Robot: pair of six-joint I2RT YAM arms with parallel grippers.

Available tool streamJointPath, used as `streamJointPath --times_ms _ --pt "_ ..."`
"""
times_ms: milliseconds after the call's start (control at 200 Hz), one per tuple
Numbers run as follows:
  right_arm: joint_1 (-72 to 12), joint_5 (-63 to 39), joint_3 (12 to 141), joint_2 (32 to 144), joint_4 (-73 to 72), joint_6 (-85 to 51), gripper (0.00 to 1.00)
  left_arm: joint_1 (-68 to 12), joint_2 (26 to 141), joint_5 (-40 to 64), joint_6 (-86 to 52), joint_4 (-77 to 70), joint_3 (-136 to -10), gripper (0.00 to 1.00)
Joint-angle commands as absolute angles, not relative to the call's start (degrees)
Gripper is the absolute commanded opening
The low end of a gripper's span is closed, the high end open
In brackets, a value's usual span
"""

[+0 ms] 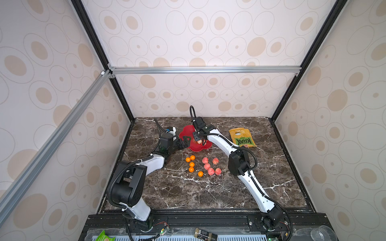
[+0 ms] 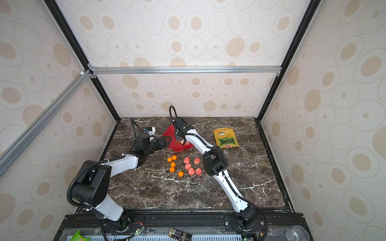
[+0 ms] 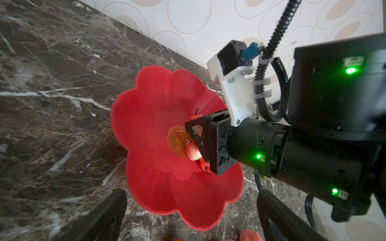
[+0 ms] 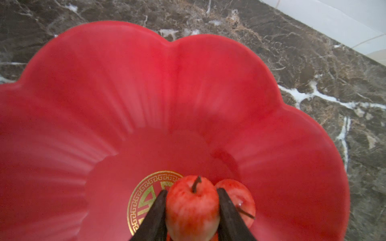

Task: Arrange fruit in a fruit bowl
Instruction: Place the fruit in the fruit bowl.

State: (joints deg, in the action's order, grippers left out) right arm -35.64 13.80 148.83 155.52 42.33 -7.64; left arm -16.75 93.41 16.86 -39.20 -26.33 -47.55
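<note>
My right gripper (image 4: 191, 190) is closed on one pink-red held fruit (image 4: 192, 210), with a dark finger pressed to each flank. It sits low inside the red flower-shaped bowl (image 4: 125, 83). The bowl's floor lies straight beyond the fingertips, and the gold mark (image 4: 142, 198) at its centre is just to one side.

The held fruit is round, so it has no long axis to line up. Its dark stem shows toward the wrist camera, clear of both fingers. At least two resting fruit (image 3: 193, 153) already lie on the floor, touching it or just beside it. I judge that letting go would settle it against them, not on bare red. Whether it already touches the floor I cannot tell.

My left gripper (image 1: 186, 142) stands open and empty just beside the bowl's rim, on the left side. The right arm is the nearer one.

Five orange fruit (image 1: 191, 164) and five pink fruit (image 1: 211, 167) lie on the table (image 1: 188, 194) between the arms, nearer the base than the bowl.

The table is flat, dark brown marble with white veins. A yellow-green snack bag (image 1: 242, 138) lies flat to the right of the bowl, well apart. Pale walls (image 1: 208, 41) printed with tan ovals close in three sides, framed by black and silver bars.
</note>
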Motion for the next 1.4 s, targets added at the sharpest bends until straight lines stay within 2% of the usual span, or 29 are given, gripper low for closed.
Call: streamJointPath --times_ms 0,640,1395 --pt "-35.42 14.75 148.89 157.15 43.72 -8.04 0.37 -16.35 93.52 17.35 -39.55 -27.34 -49.83 0.98" --pt "-35.41 15.07 147.48 157.06 44.3 -7.81 0.38 -16.24 93.69 17.66 -39.4 -27.18 -49.83 0.98" --pt "-35.43 14.96 147.48 157.06 44.23 -7.77 0.44 -16.03 93.69 18.03 -39.79 -27.73 -49.32 0.98"
